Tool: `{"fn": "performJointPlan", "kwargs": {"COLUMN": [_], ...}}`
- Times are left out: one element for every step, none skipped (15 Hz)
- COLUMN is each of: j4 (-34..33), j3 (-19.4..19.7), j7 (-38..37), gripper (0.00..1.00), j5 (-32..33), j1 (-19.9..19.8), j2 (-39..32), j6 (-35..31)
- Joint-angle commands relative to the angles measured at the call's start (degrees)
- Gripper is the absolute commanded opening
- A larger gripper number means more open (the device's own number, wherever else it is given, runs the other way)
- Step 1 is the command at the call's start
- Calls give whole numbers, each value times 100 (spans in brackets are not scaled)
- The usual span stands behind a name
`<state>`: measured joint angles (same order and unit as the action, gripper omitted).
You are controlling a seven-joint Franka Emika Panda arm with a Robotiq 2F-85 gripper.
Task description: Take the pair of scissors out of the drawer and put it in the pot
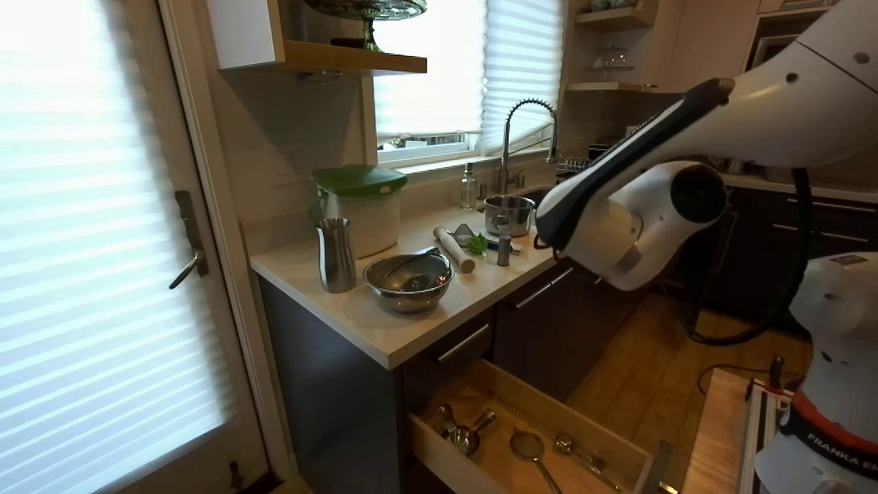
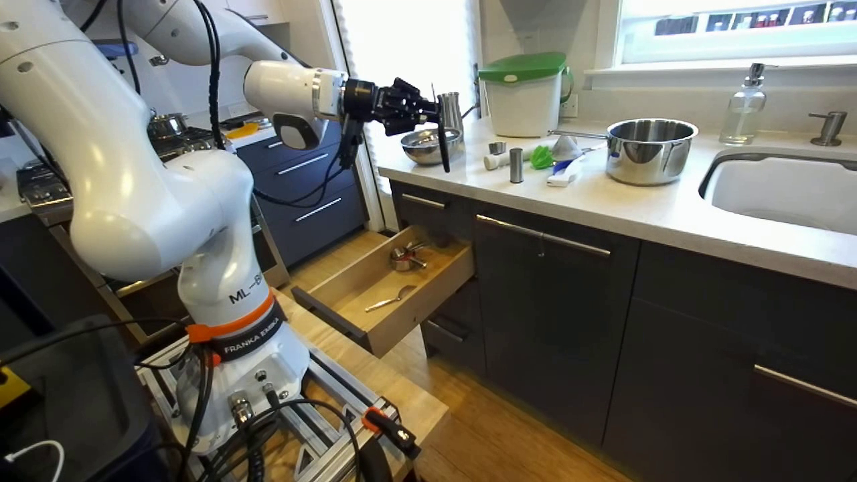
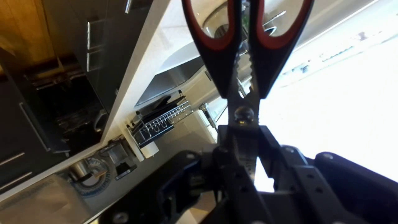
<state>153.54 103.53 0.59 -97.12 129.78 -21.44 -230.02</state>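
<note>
My gripper (image 3: 241, 140) is shut on the scissors (image 3: 244, 115), holding them across the blades just below the pivot. Their black handles with red inner loops point away from the gripper. In an exterior view the gripper (image 2: 432, 112) holds the scissors (image 2: 444, 139) in the air, in front of the counter's bowl end; the other exterior view has both hidden behind the arm. The pot (image 2: 651, 157) stands upright on the counter beside the sink; it also shows in an exterior view (image 1: 507, 221). The drawer (image 2: 423, 299) is pulled open below the counter, also seen in an exterior view (image 1: 576, 417).
A metal bowl (image 1: 406, 300), a steel canister (image 1: 336, 257) and a green-lidded bin (image 1: 363, 213) stand at the counter's end. Small utensils and a short steel cylinder (image 2: 516, 165) lie between bowl and pot. The sink (image 2: 776, 194) and tall faucet (image 1: 505, 147) adjoin the pot.
</note>
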Motion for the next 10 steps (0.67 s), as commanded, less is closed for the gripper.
{"fn": "performJointPlan", "kwargs": {"j4": [-609, -764, -928, -1087, -1269, -965, -1117, -1219, -1261, -1263], "j3": [1250, 1871, 2275, 2713, 3156, 2457, 2835, 3050, 3137, 3142], "j7": [665, 895, 1194, 1597, 2063, 1378, 1735, 1934, 2003, 2006], "gripper": [6, 6, 6, 6, 6, 26, 26, 26, 26, 26], "j5": [-426, -417, -540, -729, -933, -534, -675, -742, -765, -769], "j1": [62, 339, 350, 430, 522, 274, 330, 358, 374, 389], "j2": [-837, -649, -760, -829, -803, -777, -816, -819, -808, -801], "j6": [1245, 1268, 1588, 1813, 1947, 1681, 1832, 1899, 1906, 1906]}}
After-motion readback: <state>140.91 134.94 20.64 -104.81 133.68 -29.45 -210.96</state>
